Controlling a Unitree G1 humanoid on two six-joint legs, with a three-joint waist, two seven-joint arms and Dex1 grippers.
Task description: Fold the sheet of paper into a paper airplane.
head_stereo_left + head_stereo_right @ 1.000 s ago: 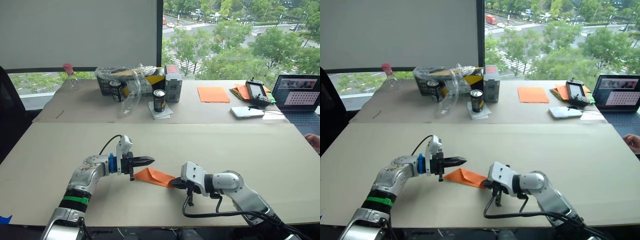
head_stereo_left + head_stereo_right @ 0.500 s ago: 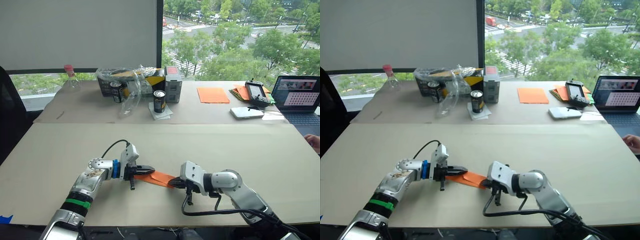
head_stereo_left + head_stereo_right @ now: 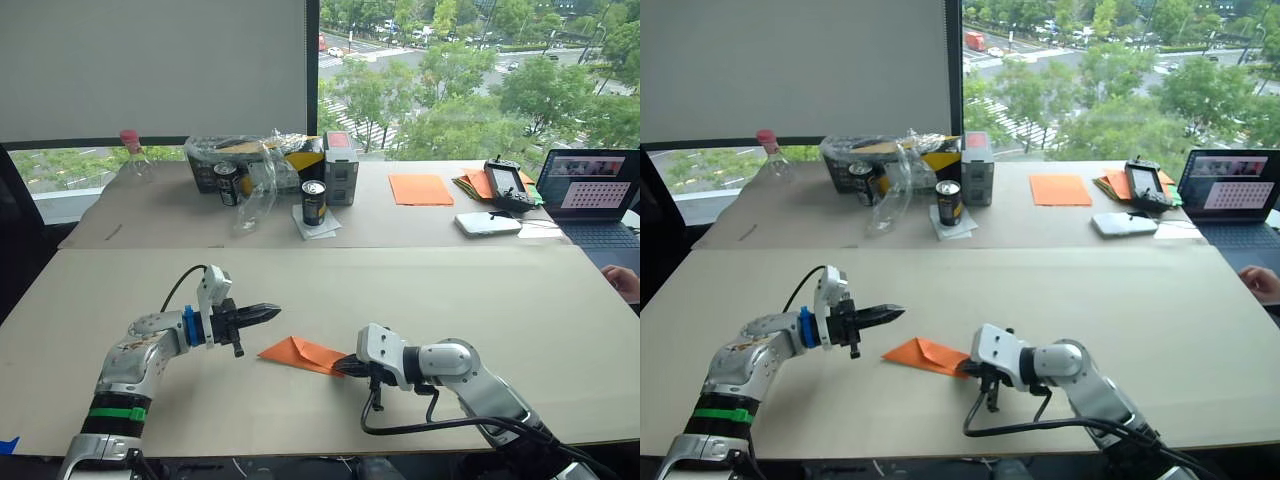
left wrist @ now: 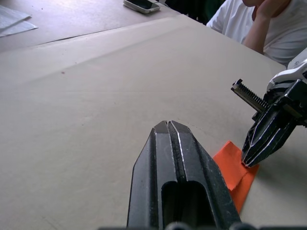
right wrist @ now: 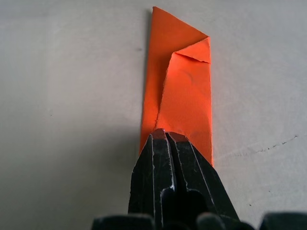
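paper airplane flat beneath closed right tool tips

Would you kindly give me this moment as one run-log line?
left tool: shut, raised, clear of paper | right tool: shut, tips pressing one end of paper airplane | paper airplane: folded wedge, flat on table

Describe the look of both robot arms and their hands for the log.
Both arms are silver-grey metal with white housings near the wrists. The left hand has two black pointed fingers behind a blue collar, a green band further up the arm and a black cable looping over the wrist. The right hand has the same black fingers, with a black cable trailing below.
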